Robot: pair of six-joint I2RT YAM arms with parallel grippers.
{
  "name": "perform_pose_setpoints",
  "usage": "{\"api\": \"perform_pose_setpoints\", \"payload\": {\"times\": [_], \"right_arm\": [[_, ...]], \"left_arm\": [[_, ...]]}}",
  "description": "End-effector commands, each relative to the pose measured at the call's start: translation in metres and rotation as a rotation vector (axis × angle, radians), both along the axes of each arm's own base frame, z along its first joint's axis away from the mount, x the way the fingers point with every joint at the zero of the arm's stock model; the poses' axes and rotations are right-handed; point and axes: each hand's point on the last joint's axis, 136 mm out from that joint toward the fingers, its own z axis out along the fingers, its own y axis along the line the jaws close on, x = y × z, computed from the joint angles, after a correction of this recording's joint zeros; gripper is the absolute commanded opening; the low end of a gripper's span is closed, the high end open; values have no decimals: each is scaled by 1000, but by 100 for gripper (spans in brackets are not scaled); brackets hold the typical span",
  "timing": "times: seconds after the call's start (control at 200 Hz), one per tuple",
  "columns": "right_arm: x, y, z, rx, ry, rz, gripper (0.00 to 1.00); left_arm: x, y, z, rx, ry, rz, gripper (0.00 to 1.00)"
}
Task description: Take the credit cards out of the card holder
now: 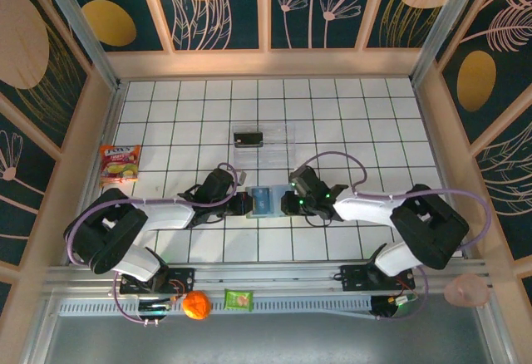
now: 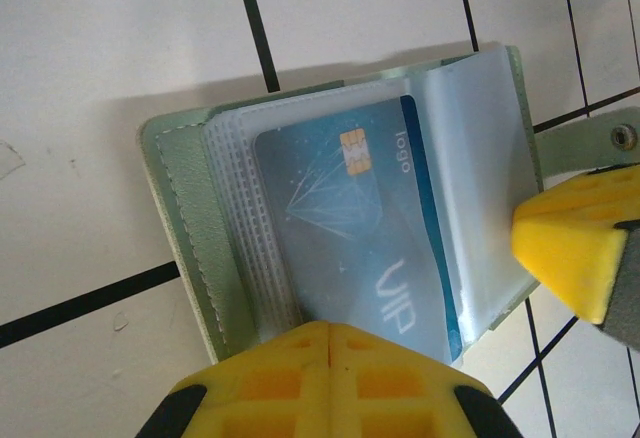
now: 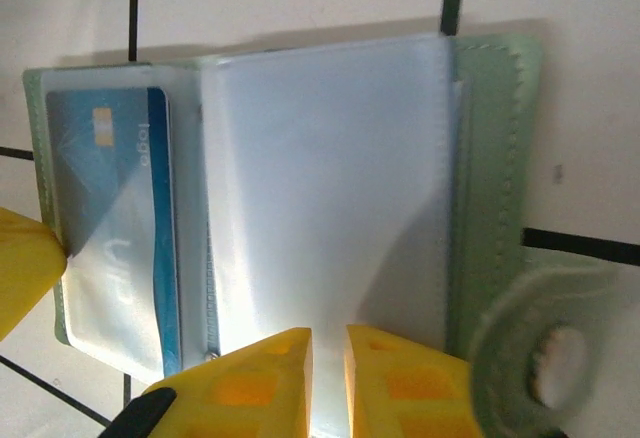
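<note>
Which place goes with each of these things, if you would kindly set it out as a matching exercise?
Things:
1. blue credit card
2. snack packet
3. orange ball
4. clear tray

Places:
A. on the metal rail
B. in the open card holder
C. by the left edge of the table
D. just beyond the card holder

Pairs: 1-B, 2-C, 3-A, 4-D

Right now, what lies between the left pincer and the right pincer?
The open card holder, a blue credit card showing inside, spans the gap from left pincer to right pincer, seen in the top view.
</note>
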Motion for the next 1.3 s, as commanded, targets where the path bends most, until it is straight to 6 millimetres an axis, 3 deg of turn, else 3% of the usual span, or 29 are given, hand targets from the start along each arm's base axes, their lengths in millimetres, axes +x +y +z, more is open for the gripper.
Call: {"api": "perform_pose_setpoints", "payload": {"times": [0.0,0.125,0.23,0.32,0.51,0.601,0.706,0.846,1.026,1.171,1.296], "right_arm": [[15,2,38,52,-111,-21,20],[23,26,84,163,-187,44,20],[25,48,89,213,-147,93,14],[27,59,73,216,-92,100,9],[25,56,38,163,-23,69,1],[24,44,17,92,5,35,0],[24,17,-10,-26,20,-44,0],[23,6,-22,-102,17,-59,0],[26,21,7,-61,-66,-16,0],[27,34,35,-4,-145,33,7],[28,43,52,31,-196,67,17]], "left_arm": [[-10,9,-10,41,30,6,0],[-8,7,-10,39,32,3,0],[-7,7,-8,38,28,3,0],[-7,7,-7,42,22,4,0],[-5,6,-6,39,17,0,0],[-6,6,-8,39,21,1,0],[-7,6,-12,43,29,-3,0],[-8,7,-15,48,30,-5,0],[0,5,5,32,-21,2,0],[6,1,38,-22,-93,9,24],[14,0,71,-58,-183,17,36]]}}
